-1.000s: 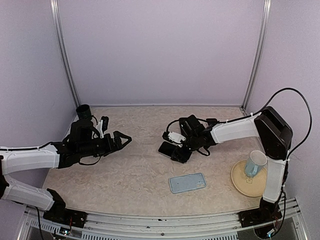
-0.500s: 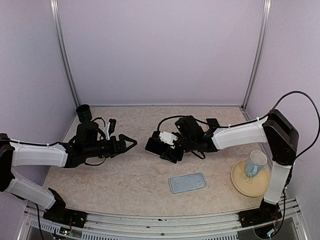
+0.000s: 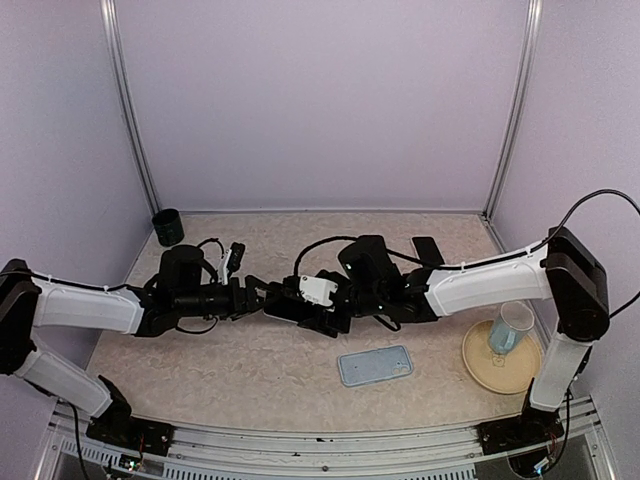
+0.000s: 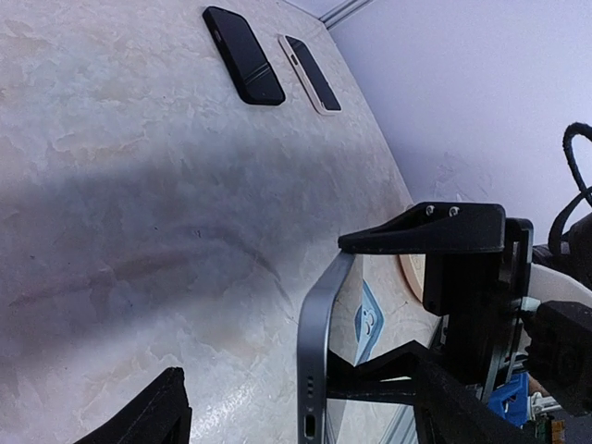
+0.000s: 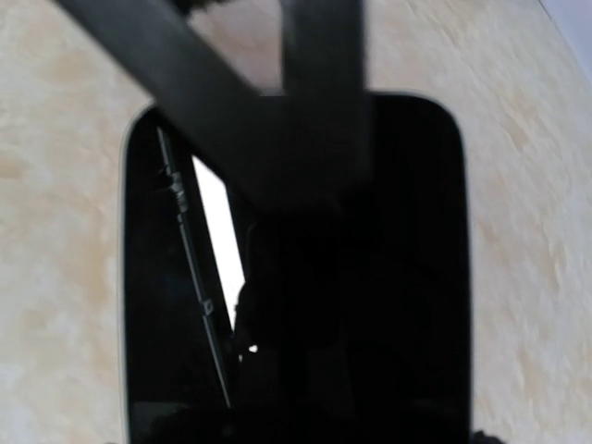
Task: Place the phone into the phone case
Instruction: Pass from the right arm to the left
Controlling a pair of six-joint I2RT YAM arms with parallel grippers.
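Observation:
My right gripper (image 3: 305, 302) is shut on the phone (image 3: 285, 312) and holds it above the table's middle. The left wrist view shows the phone (image 4: 319, 351) edge-on, grey frame and charging port toward the camera, clamped across its width by the right gripper's black fingers (image 4: 421, 231). My left gripper (image 3: 262, 296) reaches in from the left, its jaws open on either side of the phone's free end, and the near finger (image 4: 148, 416) is clear of it. The dark screen (image 5: 407, 277) fills the right wrist view. The light blue phone case (image 3: 375, 365) lies flat near the front.
A pale cup (image 3: 510, 327) stands on a tan plate (image 3: 480, 365) at the right. A black cup (image 3: 168, 227) sits in the back left corner. A flat black device (image 3: 430, 248) lies at the back right, and the left wrist view shows two such slabs (image 4: 242, 55) side by side.
The right arm carried the phone leftward to the middle. The left arm came right to meet it, and its jaws have narrowed around the phone's end.

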